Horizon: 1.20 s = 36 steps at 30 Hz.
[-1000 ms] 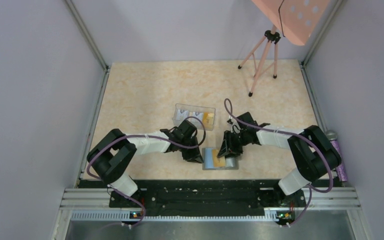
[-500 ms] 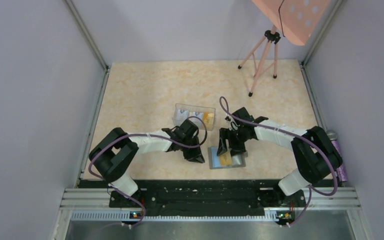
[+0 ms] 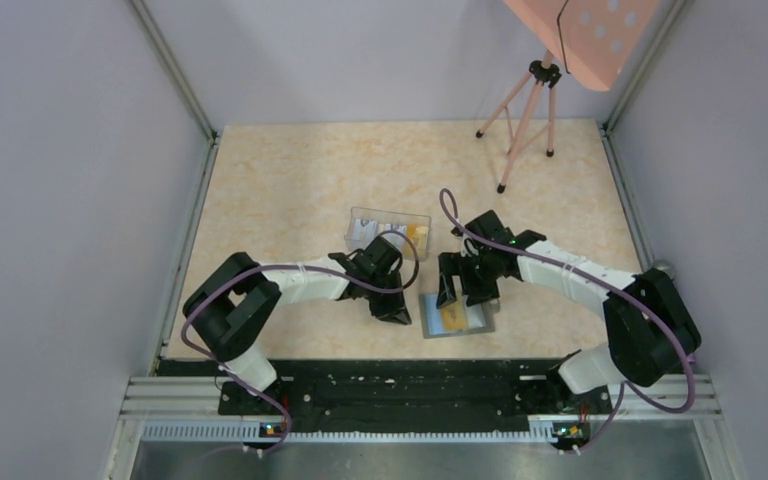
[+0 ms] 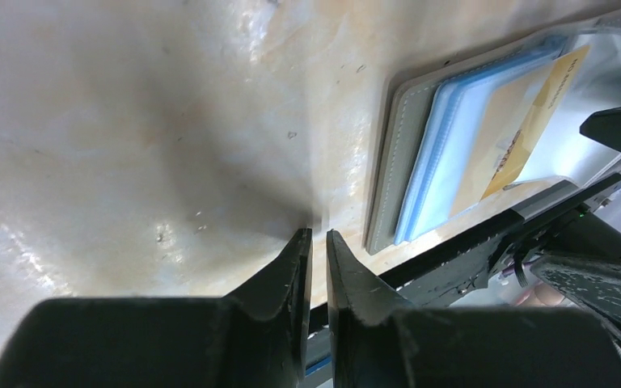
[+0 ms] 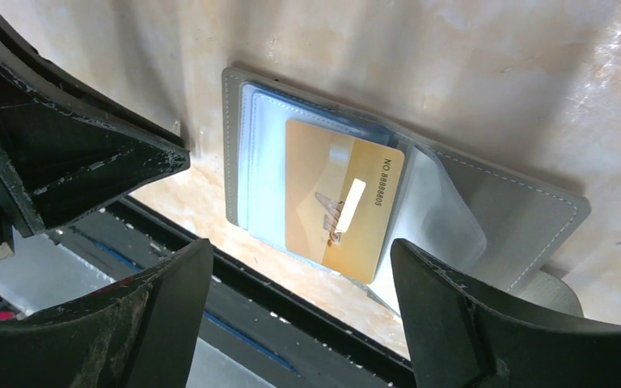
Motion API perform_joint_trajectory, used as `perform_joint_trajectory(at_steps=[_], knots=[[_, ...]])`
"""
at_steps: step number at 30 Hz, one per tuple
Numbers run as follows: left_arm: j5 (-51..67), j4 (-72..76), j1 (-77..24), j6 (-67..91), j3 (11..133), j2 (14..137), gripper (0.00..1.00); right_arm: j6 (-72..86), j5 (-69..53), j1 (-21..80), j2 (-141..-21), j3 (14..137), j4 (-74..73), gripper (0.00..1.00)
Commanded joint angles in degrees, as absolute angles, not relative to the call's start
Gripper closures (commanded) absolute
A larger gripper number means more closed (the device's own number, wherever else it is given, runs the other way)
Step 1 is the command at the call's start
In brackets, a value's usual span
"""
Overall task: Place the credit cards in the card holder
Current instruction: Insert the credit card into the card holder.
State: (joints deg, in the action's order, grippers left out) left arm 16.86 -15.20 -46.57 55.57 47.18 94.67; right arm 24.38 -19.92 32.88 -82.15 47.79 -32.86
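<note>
Pale marbled bench (image 3: 290,180) between plain grey walls (image 3: 60,200): one card on the open holder, a hand at either side.

The left hand (image 4: 318,234) rested tip-down on the bench just left of the card holder (image 4: 388,162), its fingers pressed almost together on nothing. The holder lay open, blue sleeves up, near the bench's front edge. A gold credit card (image 5: 344,198) lay square with the sleeves, its left part under a clear sleeve. The right hand (image 5: 299,246) hovered above it, fingers spread wide and empty. Done well, seating the card would likely need the left hand pinning the holder's edge while the right slid the card further into the sleeve. The card read "NO" and a run of digits, mostly eights; its logo was illegible.
</note>
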Motion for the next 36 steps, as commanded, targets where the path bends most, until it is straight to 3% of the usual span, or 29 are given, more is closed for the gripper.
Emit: perform_joint_trajectory(at_steps=[1, 15, 18, 25, 36], knots=[[14.57, -16.35, -46.89, 53.93, 49.65, 96.96, 0.82, 23.61, -17.03, 33.62, -80.87, 48.85, -33.95, 0.2], [15.8, -16.36, -47.68, 53.61, 51.97, 100.63, 0.82, 24.87, -22.08, 33.68, -87.17, 45.53, -28.28, 0.32], [15.73, -16.35, -47.81, 53.61, 52.03, 100.67, 0.82, 25.15, -23.89, 33.75, -87.45, 45.66, -27.43, 0.39], [15.67, -16.56, -47.94, 53.66, 52.28, 100.58, 0.83, 27.52, -27.42, 34.72, -87.43, 45.9, -25.5, 0.65], [12.12, -20.32, -47.9, 53.06, 53.58, 98.09, 0.83, 34.22, -31.81, 37.62, -89.91, 43.66, -19.18, 0.69]])
